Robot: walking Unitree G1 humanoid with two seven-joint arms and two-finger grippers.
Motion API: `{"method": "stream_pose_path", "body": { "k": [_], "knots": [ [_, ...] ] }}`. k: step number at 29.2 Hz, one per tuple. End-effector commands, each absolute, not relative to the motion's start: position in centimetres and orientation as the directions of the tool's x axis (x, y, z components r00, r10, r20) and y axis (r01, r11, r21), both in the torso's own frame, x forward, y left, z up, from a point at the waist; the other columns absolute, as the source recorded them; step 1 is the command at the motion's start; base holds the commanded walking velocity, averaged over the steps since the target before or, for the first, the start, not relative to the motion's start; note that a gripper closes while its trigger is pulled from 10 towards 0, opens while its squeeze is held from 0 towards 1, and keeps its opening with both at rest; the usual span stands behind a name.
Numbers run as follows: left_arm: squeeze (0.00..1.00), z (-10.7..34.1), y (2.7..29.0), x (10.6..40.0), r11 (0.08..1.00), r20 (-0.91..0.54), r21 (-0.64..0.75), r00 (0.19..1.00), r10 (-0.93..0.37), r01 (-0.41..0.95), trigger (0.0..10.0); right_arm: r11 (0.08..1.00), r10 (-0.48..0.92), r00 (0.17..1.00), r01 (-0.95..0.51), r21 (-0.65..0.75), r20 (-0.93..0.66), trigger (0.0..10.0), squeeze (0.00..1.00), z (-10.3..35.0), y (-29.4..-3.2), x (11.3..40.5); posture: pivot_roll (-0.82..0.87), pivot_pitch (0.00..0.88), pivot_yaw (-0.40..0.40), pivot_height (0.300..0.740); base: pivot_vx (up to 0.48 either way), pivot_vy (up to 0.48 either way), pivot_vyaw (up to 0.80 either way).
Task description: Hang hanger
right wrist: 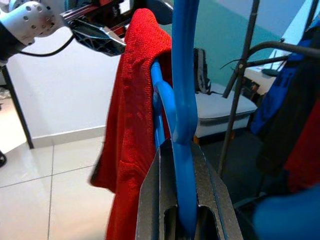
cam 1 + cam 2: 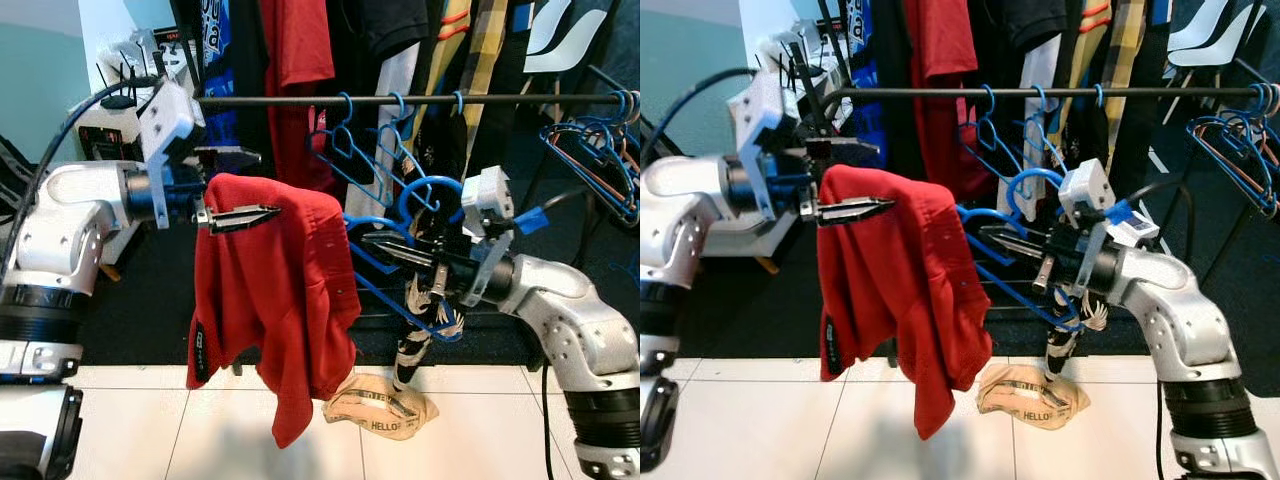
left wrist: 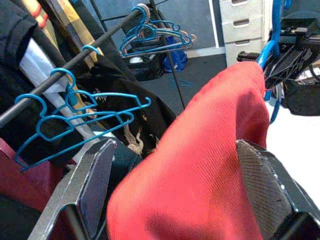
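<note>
- The blue hanger (image 2: 425, 200) carries a red shirt (image 2: 270, 300) and hangs in the air below the black rail (image 2: 400, 99), in front of its middle stretch, not yet hooked on.
- The right gripper (image 2: 385, 245) is clenched on the hanger's neck, just under the hook.
- The hook rises above that claw, its curve under the rail; by my judgement the coming move is up and over.
- The left gripper (image 2: 245, 216) is open around the shirt's shoulder at the hanger's far end, nearer the rail's left end.
- Empty blue hangers (image 2: 350, 140) crowd the rail right there, leaving little room.
</note>
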State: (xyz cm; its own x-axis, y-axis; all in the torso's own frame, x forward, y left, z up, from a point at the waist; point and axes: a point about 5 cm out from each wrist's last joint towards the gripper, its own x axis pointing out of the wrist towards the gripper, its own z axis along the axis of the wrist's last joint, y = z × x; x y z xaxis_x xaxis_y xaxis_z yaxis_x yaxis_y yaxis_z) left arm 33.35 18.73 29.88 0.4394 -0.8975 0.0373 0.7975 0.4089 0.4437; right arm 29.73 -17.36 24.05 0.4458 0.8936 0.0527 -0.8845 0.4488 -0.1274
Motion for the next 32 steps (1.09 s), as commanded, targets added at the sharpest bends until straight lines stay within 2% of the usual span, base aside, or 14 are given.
{"method": "stream_pose_path", "body": {
  "k": [1, 12, 15, 17, 18, 21, 24, 25, 32],
  "knots": [
    [0.0, 29.7, 19.2, 33.1, 0.425, 0.099, 0.413, 0.424, -0.9, 0.805, 10.0, 0.435, 0.901, 0.423, -0.883, -0.175, 0.099, 0.0, 0.0, 25.7, -17.5, 29.5, -0.04, 0.0, 0.057, 0.74, 0.0, 0.0, 0.0],
    [0.0, 27.7, 20.1, 34.1, 0.527, 0.155, 0.302, 0.505, -0.849, 0.794, 10.0, 0.438, 0.898, 0.414, -0.874, -0.21, 0.15, 0.0, 0.0, 27.3, -18.4, 29.2, -0.05, 0.0, 0.055, 0.74, 0.0, 0.0, 0.0],
    [0.0, 27.4, 20.4, 34.0, 0.525, 0.168, 0.268, 0.497, -0.851, 0.808, 10.0, 0.445, 0.894, 0.42, -0.869, -0.215, 0.156, 0.0, 0.0, 27.5, -18.6, 29.1, -0.05, 0.0, 0.056, 0.74, 0.0, 0.0, 0.0],
    [0.0, 26.5, 20.4, 33.4, 0.476, 0.166, 0.224, 0.448, -0.878, 0.85, 10.0, 0.457, 0.888, 0.429, -0.862, -0.219, 0.165, 0.0, 0.0, 27.7, -19.0, 29.1, -0.05, 0.0, 0.055, 0.74, 0.0, 0.0, 0.0],
    [0.0, 26.5, 20.4, 33.4, 0.476, 0.166, 0.224, 0.448, -0.878, 0.85, 10.0, 0.457, 0.888, 0.429, -0.862, -0.219, 0.165, 0.0, 0.0, 27.7, -19.0, 29.1, -0.05, 0.0, 0.055, 0.74, 0.0, 0.0, 0.0],
    [0.0, 24.8, 20.1, 32.3, 0.384, 0.098, 0.21, 0.372, -0.923, 0.899, 10.0, 0.464, 0.884, 0.435, -0.858, -0.219, 0.169, 0.0, 0.0, 27.8, -19.2, 29.2, -0.06, 0.0, 0.055, 0.74, 0.0, 0.0, 0.0],
    [0.0, 24.3, 20.0, 31.9, 0.351, 0.077, 0.196, 0.342, -0.936, 0.916, 10.0, 0.466, 0.883, 0.438, -0.857, -0.219, 0.169, 0.0, 0.0, 27.8, -19.3, 29.2, -0.06, 0.0, 0.054, 0.74, 0.0, 0.0, 0.0],
    [0.0, 23.8, 19.7, 31.5, 0.312, 0.059, 0.184, 0.306, -0.95, 0.932, 10.0, 0.467, 0.883, 0.439, -0.857, -0.218, 0.168, 0.0, 0.0, 27.8, -19.4, 29.3, -0.06, 0.0, 0.054, 0.74, 0.0, 0.0, 0.0],
    [0.0, 22.8, 18.4, 31.4, 0.275, 0.033, 0.173, 0.274, -0.961, 0.946, 10.0, 0.461, 0.886, 0.433, -0.862, -0.213, 0.165, 0.0, 0.0, 27.8, -19.3, 29.3, -0.06, 0.0, 0.053, 0.74, 0.0, 0.0, 0.0]
  ]
}}
